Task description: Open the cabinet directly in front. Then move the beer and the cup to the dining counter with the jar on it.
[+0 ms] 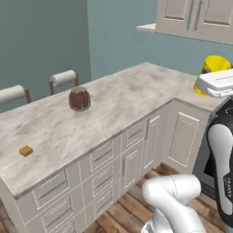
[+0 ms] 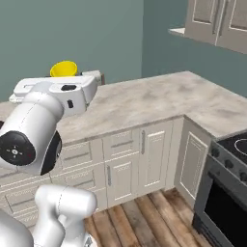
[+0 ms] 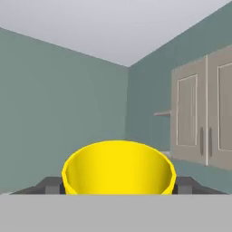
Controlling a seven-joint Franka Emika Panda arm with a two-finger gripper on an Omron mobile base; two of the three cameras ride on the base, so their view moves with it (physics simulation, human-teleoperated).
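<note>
Dining counter [image 1: 113, 109]: long marble top across frame centre
Cabinet [image 1: 195, 18]: upper right, 2 doors shut
Jar [image 1: 79, 98]: on the counter, centre left
Cup [image 3: 118, 167]: bottom centre, between the fingers
Gripper [image 3: 118, 185]: wide, holding the cup

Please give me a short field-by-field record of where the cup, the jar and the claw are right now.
cup: bright yellow tapered cup, between the claw's fingers, above the counter
claw: claw closed on the cup
jar: squat clear glass jar with reddish-brown contents, standing on the counter
counter: beige marble-look dining counter
other item: small orange-yellow block near the counter's front edge
cabinet: cream upper cabinet, doors closed
</note>
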